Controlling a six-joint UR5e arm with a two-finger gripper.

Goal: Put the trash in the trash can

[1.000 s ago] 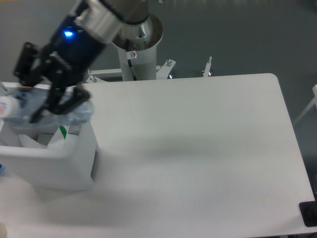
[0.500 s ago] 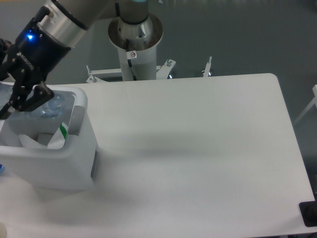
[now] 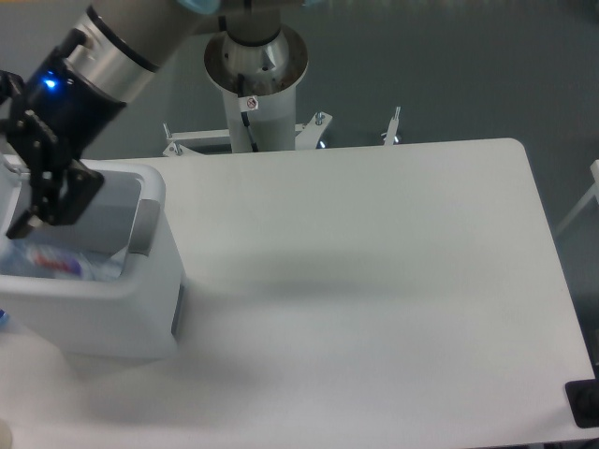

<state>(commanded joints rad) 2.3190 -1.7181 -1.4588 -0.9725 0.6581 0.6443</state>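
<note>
The trash can, a boxy white bin with a thick rim, stands at the table's left edge. Inside it lies the trash, a clear crushed bottle with a red-and-blue label, low against the near wall. My gripper hangs over the bin's opening at its back left. Its dark fingers are spread apart with nothing between them, so it is open. The bottle rests free below it.
The arm's white mounting column rises behind the table's back edge. The white table stretches to the right of the bin. A dark object sits at the table's front right corner.
The bottle left the gripper and dropped into the bin, covering the green-printed wrapper. The gripper, which carried it leftward over the rim, now stands open above the opening.
</note>
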